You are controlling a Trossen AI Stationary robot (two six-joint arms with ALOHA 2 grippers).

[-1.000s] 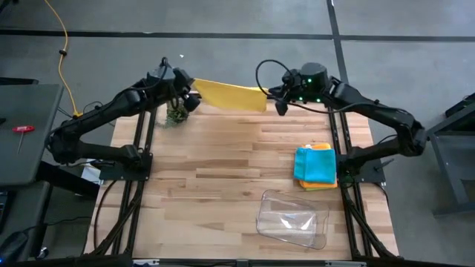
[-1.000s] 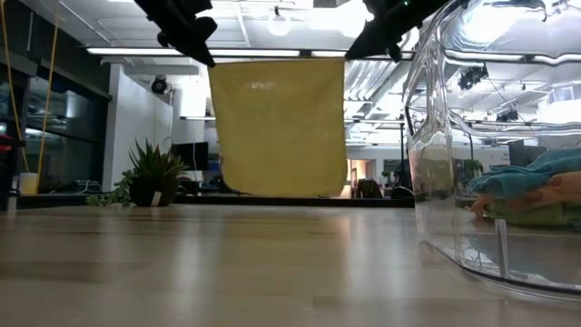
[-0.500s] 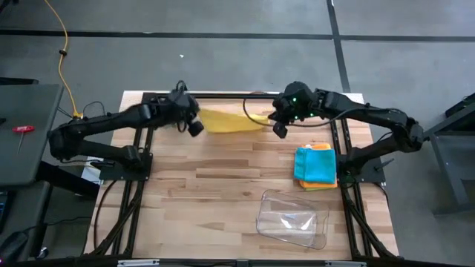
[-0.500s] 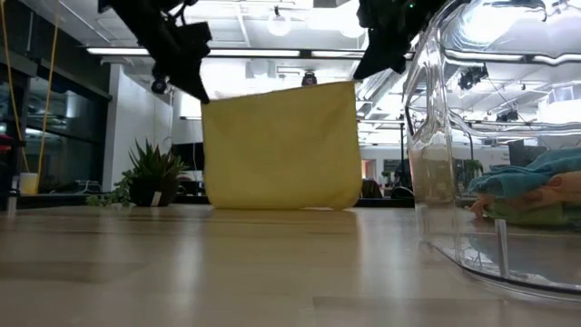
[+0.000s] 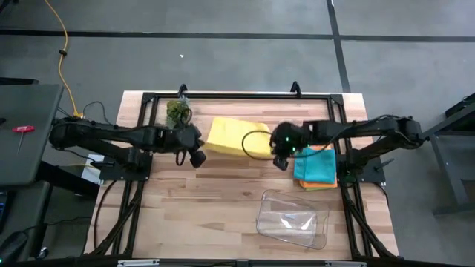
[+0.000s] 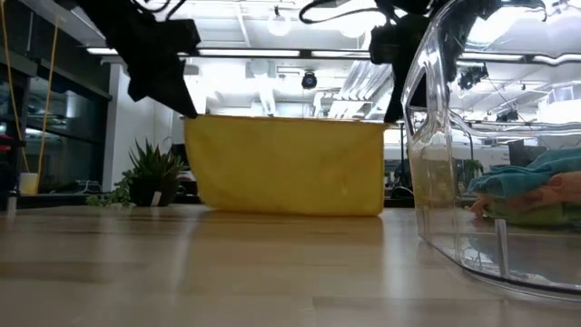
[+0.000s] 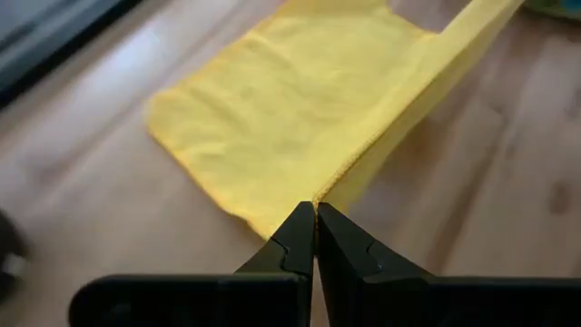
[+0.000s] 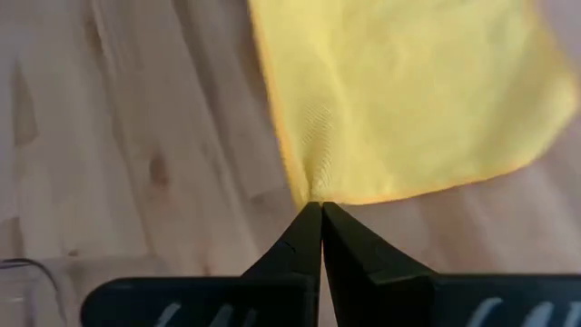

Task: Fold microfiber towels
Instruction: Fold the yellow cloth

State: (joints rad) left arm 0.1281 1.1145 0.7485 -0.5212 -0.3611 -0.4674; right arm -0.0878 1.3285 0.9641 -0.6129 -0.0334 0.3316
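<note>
So both arms are on the yellow towel [image 5: 231,138] at once, in the far middle of the table [image 5: 223,193]. The left claw [image 5: 197,155] is clenched on one near corner and the right claw [image 5: 280,159] is clenched on the other. In the wrist views each pair of fingers is pinched tight with the yellow hem right at the tips. The far part of the cloth lies flat on the wood, while the near edge is lifted off it and stretched between the two claws; from table height it looks like a low yellow wall [image 6: 286,177] hanging between them.

Off to the right there's a stack of folded towels [image 5: 316,166], teal on top with orange peeking out underneath, just beside the right claw. Nearer than that, a clear plastic tray [image 5: 292,218] sits toward the near right edge. A little green leafy clump [image 5: 177,113] is at the far left, behind the left arm.
</note>
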